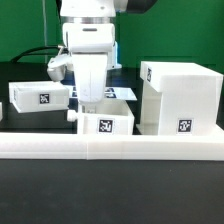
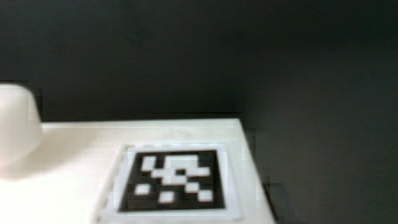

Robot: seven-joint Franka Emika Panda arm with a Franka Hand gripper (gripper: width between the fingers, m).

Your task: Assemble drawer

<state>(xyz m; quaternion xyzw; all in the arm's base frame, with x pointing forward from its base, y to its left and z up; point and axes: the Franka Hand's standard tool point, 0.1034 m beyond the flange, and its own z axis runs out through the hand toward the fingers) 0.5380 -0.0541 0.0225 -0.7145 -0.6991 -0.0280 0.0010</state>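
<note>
The gripper (image 1: 90,102) hangs straight down over the back edge of the middle tray (image 1: 110,122), its tip close to the rim. Whether it touches cannot be told, and neither view shows how far apart the jaws stand. The middle tray sits open side up just behind the long low white bar (image 1: 110,150), with a small knob (image 1: 72,115) on the side toward the exterior view's left. The tall casing (image 1: 180,90) stands just beside that tray on the exterior view's right, also against the bar. The left tray (image 1: 40,97) lies well apart on the exterior view's left, farther back on the dark table (image 1: 110,195). The marker board (image 1: 125,92) lies flat behind the gripper. The wrist view shows a white panel carrying a tag (image 2: 175,180) (blurred, and which part it belongs to is unclear), with a rounded white shape (image 2: 15,125) at the frame's edge.
</note>
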